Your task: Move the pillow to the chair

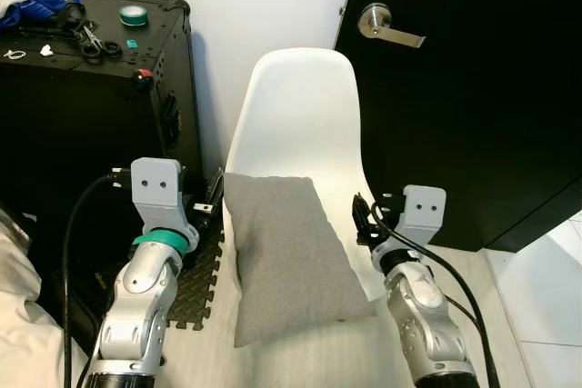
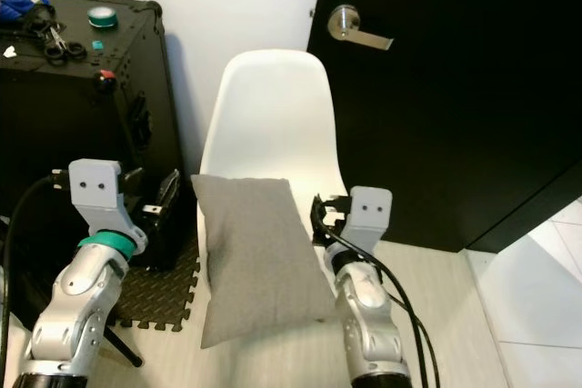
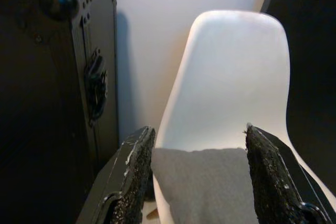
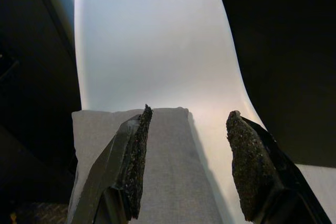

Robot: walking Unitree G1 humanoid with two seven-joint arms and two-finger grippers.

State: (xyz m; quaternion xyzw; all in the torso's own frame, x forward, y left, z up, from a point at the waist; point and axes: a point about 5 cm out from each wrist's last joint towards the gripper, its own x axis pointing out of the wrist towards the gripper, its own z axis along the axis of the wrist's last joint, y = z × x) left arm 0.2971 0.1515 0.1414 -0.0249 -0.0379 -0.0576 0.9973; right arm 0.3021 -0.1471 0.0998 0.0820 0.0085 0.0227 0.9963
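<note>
Left gripper (image 1: 211, 199): I see its fingers spread, empty, beside the pillow's left edge
Pillow (image 1: 289, 256): lies on the chair (image 1: 300, 106) seat, front end overhanging; looks delivered to me
Right gripper (image 1: 362, 220): fingers apart, holding nothing, just right of it
Room: black case (image 1: 82, 124) left, dark door (image 1: 473, 88) right, pale floor

Cloth on moulded plastic.
Grey woven pillow (image 1: 289, 256), matt; white chair (image 1: 300, 106), smooth, faintly glossy; door handle (image 1: 386, 24), brushed metal.

Chair (image 1: 300, 106) seat mostly hidden under pillow (image 1: 286, 252); legs out of sight. Clutter on black case (image 1: 100, 97) includes scissors, green tape and blue cloth.
</note>
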